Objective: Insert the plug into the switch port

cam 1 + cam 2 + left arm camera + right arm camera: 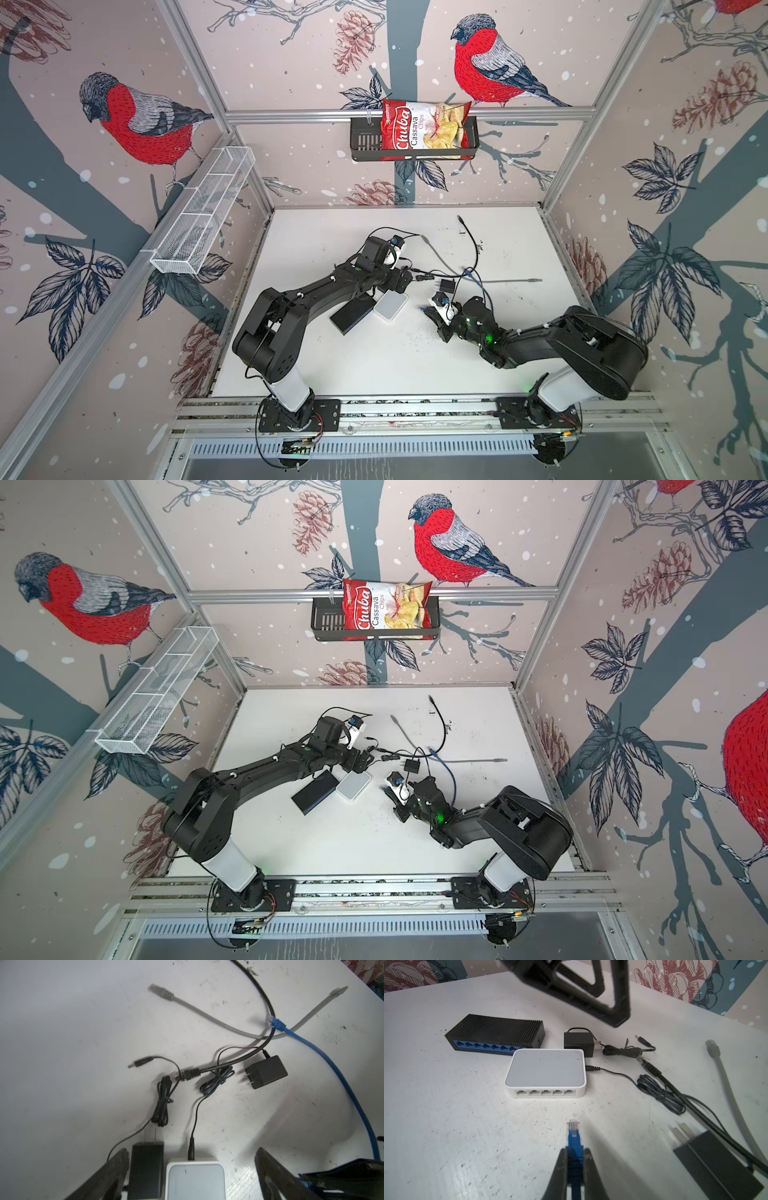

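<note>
A white switch (546, 1068) lies mid-table with its row of ports (546, 1092) facing my right gripper (574, 1150). That gripper is shut on the blue plug (573, 1132), whose clear tip points at the ports from a short way off. In both top views the plug (426, 309) hangs right of the switch (390, 306). My left gripper (191, 1151) is open above the switch's (195, 1182) back end, one finger to each side of the switch and the black adapter (146, 1169) beside it. A black switch (496, 1030) with blue ports lies left of the white one.
A power lead (591, 1068) is plugged into the white switch's back. A second black adapter (266, 1071), a loose barrel plug (141, 1062), a grey cable (162, 993), a black network cable (189, 1074) and the blue cable's other end (277, 1023) lie behind. A chips bag (424, 129) sits on the wall shelf.
</note>
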`<state>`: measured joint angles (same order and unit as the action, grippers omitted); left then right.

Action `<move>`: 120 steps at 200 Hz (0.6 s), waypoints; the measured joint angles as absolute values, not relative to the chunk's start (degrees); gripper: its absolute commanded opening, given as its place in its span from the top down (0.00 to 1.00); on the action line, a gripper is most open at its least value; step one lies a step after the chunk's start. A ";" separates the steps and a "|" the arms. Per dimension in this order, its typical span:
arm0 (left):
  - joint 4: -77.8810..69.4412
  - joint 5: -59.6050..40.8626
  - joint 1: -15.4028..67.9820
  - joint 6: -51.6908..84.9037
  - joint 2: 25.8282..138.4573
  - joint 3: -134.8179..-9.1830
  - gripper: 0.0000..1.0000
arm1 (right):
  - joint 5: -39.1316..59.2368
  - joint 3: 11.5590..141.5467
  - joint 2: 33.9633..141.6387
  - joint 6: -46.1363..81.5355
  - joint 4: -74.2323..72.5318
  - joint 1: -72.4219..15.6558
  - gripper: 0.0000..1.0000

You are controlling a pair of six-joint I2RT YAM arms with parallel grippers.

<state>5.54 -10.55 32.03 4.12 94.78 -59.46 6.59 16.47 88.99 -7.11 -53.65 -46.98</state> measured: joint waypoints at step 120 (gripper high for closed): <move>13.02 -13.69 32.42 14.90 95.42 -55.61 0.26 | 6.50 16.64 91.02 -5.45 -56.53 -47.40 0.98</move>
<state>13.02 -13.69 32.42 14.90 95.42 -55.61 6.50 16.64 91.02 -5.45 -56.53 -47.40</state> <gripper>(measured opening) 0.746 0.124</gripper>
